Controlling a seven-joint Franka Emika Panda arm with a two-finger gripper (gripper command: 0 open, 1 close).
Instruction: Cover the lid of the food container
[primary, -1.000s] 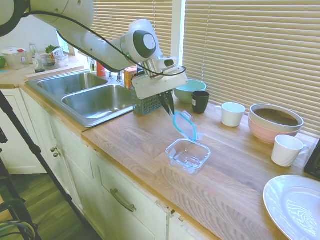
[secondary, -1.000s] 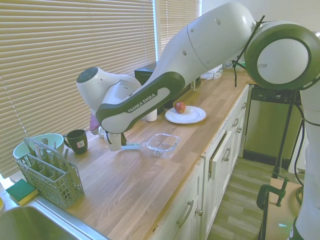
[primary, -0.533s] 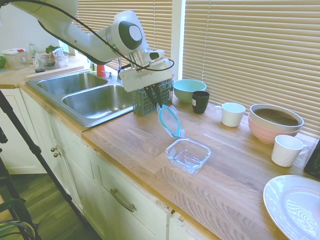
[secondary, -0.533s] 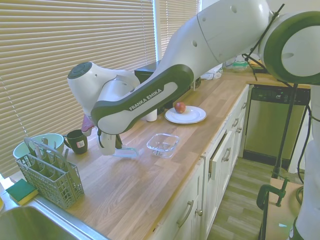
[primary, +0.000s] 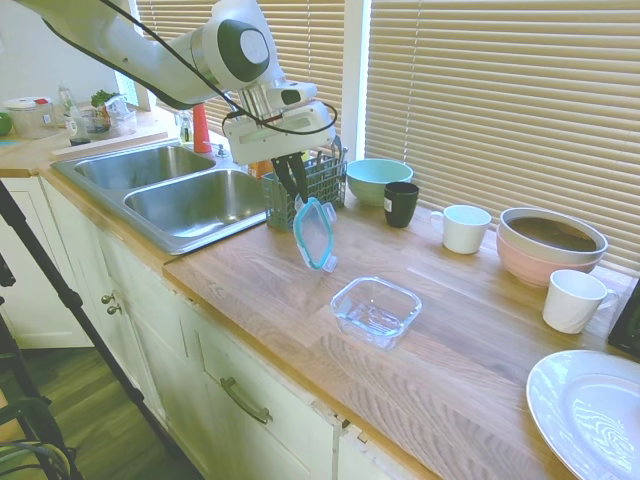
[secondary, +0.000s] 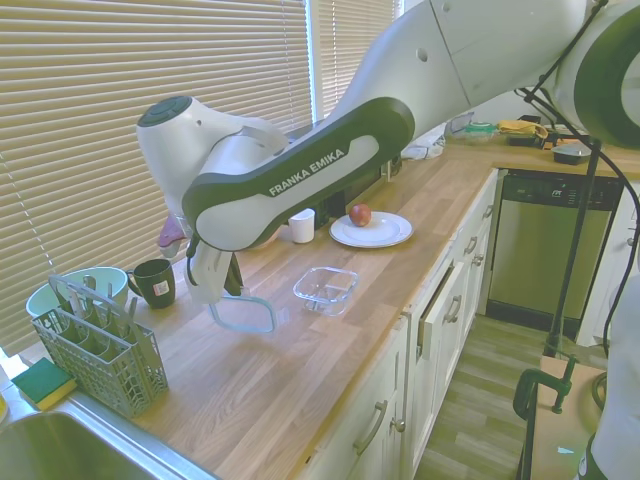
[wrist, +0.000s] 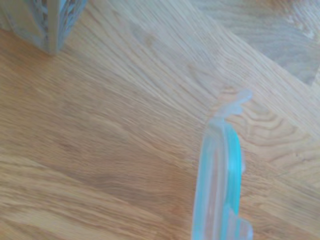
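The clear lid (primary: 314, 234) with its teal-blue rim hangs on edge above the wooden counter, pinched at its top by my gripper (primary: 293, 180), which is shut on it. The second exterior view shows the same lid (secondary: 243, 314) dangling below the gripper (secondary: 228, 290). In the wrist view the lid (wrist: 218, 175) appears edge-on over the wood. The food container (primary: 376, 310), a small square clear tub, sits uncovered on the counter, to the right of the lid and nearer the front edge; it shows again in the second exterior view (secondary: 326, 289).
A grey cutlery basket (primary: 305, 190) stands just behind the gripper beside the steel sink (primary: 190, 200). A teal bowl (primary: 379, 180), black mug (primary: 401, 203), white cups (primary: 465, 228), stacked bowls (primary: 551, 245) and a white plate (primary: 590, 410) lie along the counter.
The arm has lifted the lid and carried it left, away from the container and toward the cutlery basket and sink. The container has stayed put.
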